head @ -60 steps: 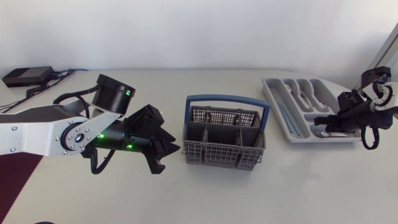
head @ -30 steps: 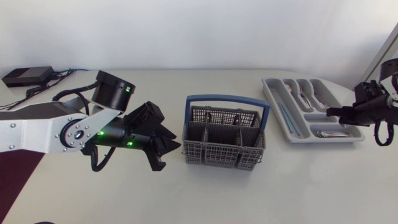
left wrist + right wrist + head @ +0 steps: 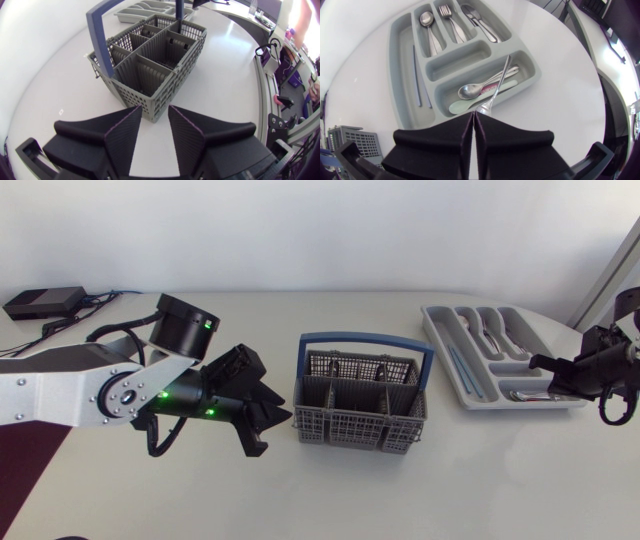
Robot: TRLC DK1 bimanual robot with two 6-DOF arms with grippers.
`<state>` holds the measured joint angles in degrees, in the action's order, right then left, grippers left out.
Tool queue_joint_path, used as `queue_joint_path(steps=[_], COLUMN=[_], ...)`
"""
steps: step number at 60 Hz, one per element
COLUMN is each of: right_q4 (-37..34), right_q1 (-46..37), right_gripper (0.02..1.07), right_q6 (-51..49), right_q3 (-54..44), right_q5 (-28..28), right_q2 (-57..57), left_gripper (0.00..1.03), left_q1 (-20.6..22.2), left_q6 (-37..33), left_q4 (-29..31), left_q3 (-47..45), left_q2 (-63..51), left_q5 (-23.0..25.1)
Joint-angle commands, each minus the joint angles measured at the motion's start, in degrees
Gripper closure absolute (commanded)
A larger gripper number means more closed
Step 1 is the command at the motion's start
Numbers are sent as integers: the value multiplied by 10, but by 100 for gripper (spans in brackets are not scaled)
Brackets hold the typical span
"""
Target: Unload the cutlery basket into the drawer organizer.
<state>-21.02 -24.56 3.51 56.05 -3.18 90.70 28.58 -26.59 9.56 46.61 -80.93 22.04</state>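
Note:
The grey cutlery basket with its blue handle stands mid-table; in the left wrist view the basket shows no cutlery in its compartments. My left gripper hangs open just left of it, facing a corner and holding nothing. The grey drawer organizer lies at the right with spoons, forks and knives sorted in it. A fork leans in its near compartment over a spoon. My right gripper is shut and empty, over the organizer's near rim.
A black box with cables sits at the back left corner. A dark red mat covers the front left. The table's curved edge runs close behind the organizer on the right.
My right gripper has shifted a little to the right and up, staying over the organizer's near side. The left arm and the basket have stayed put.

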Motion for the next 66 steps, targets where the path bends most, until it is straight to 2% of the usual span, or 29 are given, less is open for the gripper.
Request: queue_joint_path(steps=[1, 7, 17, 25, 36, 46, 66], right_q4=[-7, -21, -52, -89, -96, -99, -142], right_q1=[15, 44, 65, 76, 76, 83, 106], right_gripper=[101, 102, 102, 102, 102, 102, 101], right_q6=[29, 77, 143, 171, 174, 189, 219], right_q3=[-22, -15, 2, 44, 93, 119, 217], right_q5=[4, 73, 116, 144, 159, 163, 172], right_q2=[5, 10, 7, 53, 114, 118, 214], left_gripper=[63, 63, 63, 63, 63, 63, 63], left_q1=[2, 0, -2, -1, -2, -3, 1], left_q6=[12, 12, 12, 12, 12, 11, 13], left_q4=[6, 7, 8, 8, 8, 8, 11], left_q3=[8, 5, 5, 5, 2, 0, 3], left_q2=[11, 16, 20, 24, 26, 26, 26], left_q5=[0, 0, -1, 0, 0, 0, 0])
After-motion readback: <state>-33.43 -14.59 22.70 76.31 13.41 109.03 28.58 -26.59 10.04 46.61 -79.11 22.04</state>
